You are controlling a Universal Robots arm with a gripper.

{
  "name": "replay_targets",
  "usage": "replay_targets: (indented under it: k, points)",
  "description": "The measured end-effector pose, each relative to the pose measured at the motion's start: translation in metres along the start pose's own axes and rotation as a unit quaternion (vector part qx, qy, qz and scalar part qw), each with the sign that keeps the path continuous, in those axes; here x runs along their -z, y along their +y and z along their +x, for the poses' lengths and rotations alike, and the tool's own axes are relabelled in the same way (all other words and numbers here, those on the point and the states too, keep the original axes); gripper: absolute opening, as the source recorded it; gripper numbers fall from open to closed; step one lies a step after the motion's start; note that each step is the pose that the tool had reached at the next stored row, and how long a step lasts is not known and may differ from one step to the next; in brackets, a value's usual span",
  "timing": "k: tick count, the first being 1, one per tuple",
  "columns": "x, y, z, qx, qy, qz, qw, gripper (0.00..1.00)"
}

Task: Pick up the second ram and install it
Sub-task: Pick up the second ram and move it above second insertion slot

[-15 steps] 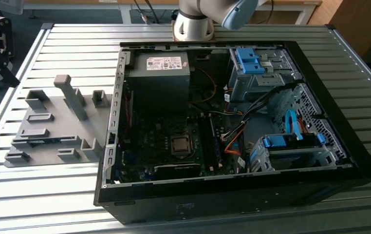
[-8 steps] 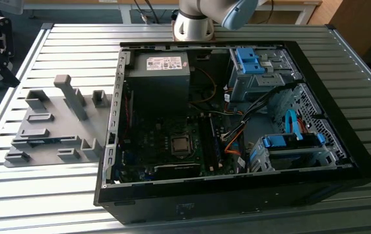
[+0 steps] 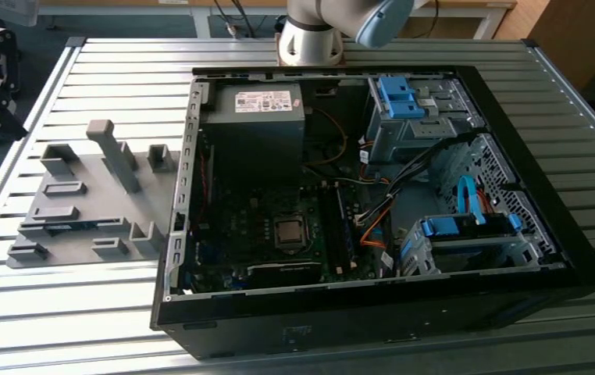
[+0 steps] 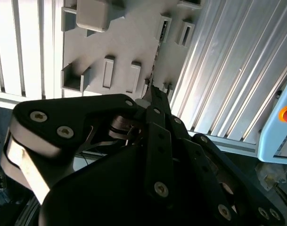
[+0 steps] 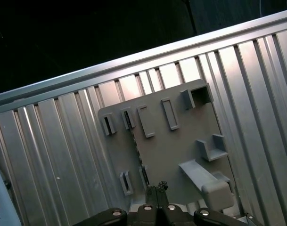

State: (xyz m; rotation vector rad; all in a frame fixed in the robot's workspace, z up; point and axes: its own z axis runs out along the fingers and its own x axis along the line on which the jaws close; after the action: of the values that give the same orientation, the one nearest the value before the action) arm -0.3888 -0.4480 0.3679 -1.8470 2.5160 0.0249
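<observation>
One closed tool, well above second ram

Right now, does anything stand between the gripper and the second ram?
Nothing visible does. In the first wrist view the gripper hangs above the grey holder plate, and the second ram, a thin dark strip in its slots, sits uncovered on it. The tall grey block stands off to one side.
</observation>
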Motion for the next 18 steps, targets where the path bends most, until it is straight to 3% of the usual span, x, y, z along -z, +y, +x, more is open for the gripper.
replay_targets:
  k: [10, 14, 16, 18]
  points:
    - [0.0000, -0.0001, 0.0002, 0.003, 0.0006, -0.0018, 1.0000, 0.11]
    - [-0.0012, -0.0001, 0.0002, 0.034, 0.0011, -0.0025, 0.9994, 0.23]
    - [-0.0024, 0.0000, 0.0003, 0.052, 0.0011, -0.0030, 0.9987, 0.36]
    - [-0.0041, -0.0002, 0.0005, 0.066, 0.0012, -0.0035, 0.9978, 0.36]
